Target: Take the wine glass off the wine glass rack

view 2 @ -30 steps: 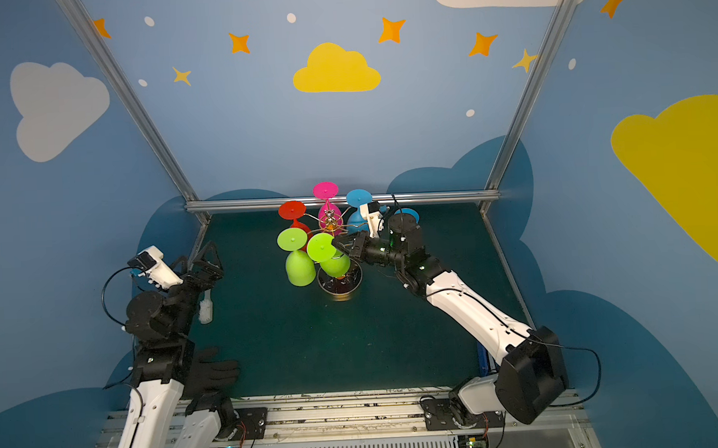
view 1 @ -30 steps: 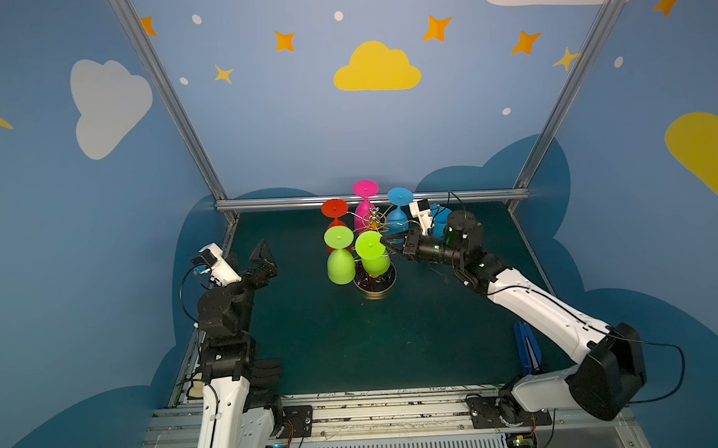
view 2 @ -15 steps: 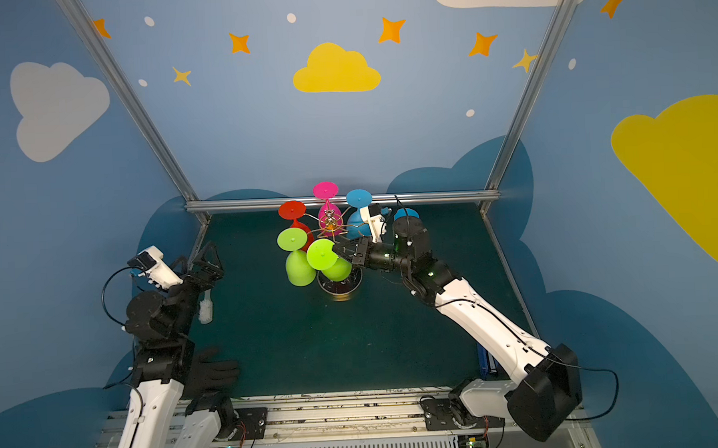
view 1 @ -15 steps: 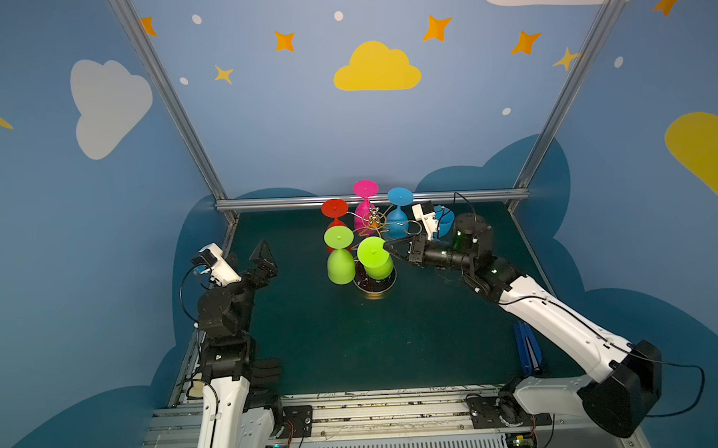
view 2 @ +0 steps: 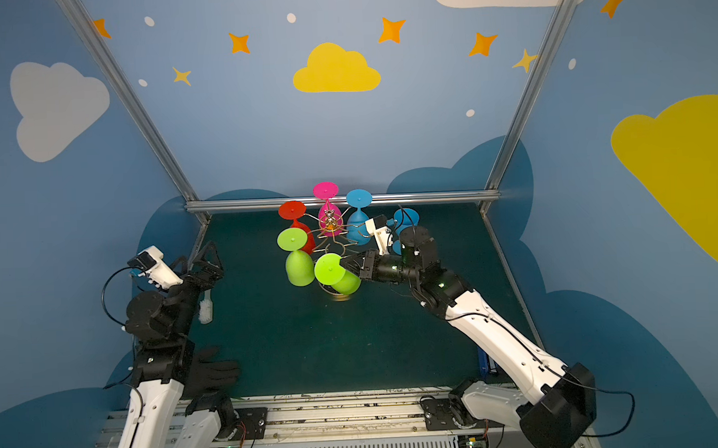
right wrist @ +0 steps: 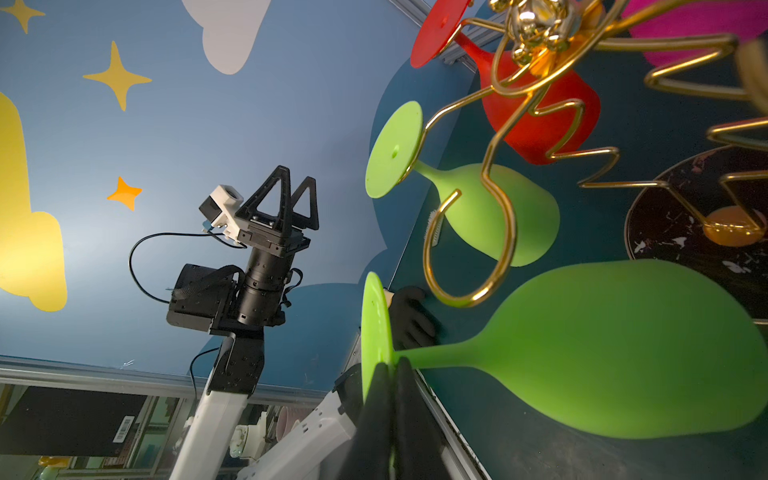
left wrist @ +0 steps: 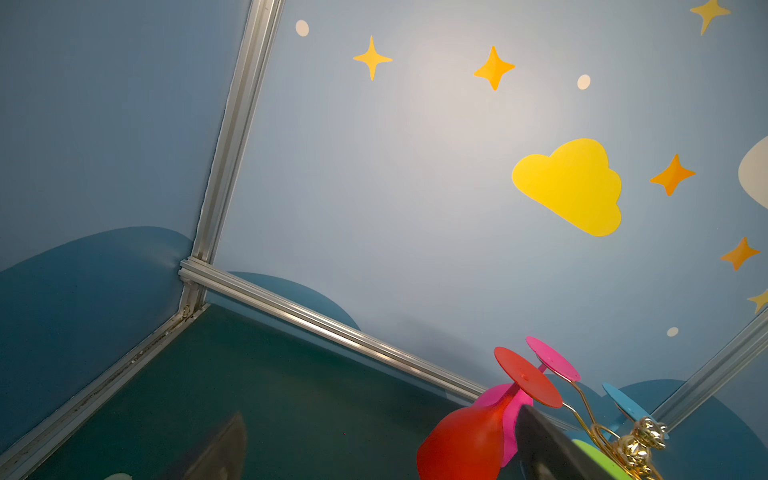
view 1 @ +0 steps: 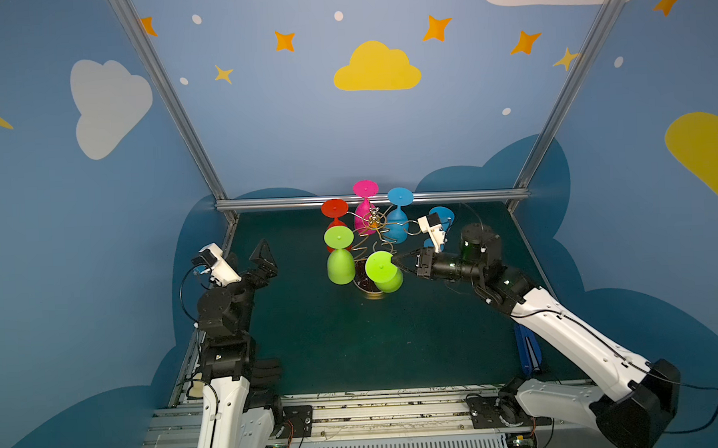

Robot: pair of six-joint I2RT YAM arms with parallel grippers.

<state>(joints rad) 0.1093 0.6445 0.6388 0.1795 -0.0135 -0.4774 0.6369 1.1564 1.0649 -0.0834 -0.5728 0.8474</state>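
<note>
On the dark green worktop (view 1: 354, 350) stands the gold wire wine glass rack (view 1: 374, 222), with other coloured glasses hanging from its arms. The lime wine glass (right wrist: 602, 345) tilts just beside an empty loop, its bowl over the rack's base. It looks light and matte, perhaps bendy, so the stem under the foot suits gripping. The right claw (view 1: 395, 259) is pinched tight there. The left claw (view 1: 265, 258) gapes wide and empty.

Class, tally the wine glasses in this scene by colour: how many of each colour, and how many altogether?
Green: 2 (hanging green glass, held green glass)
Blue: 2 (blue glass, half-hidden blue glass)
Red: 1 (red glass)
Pink: 1 (pink glass)
Total: 6
</note>
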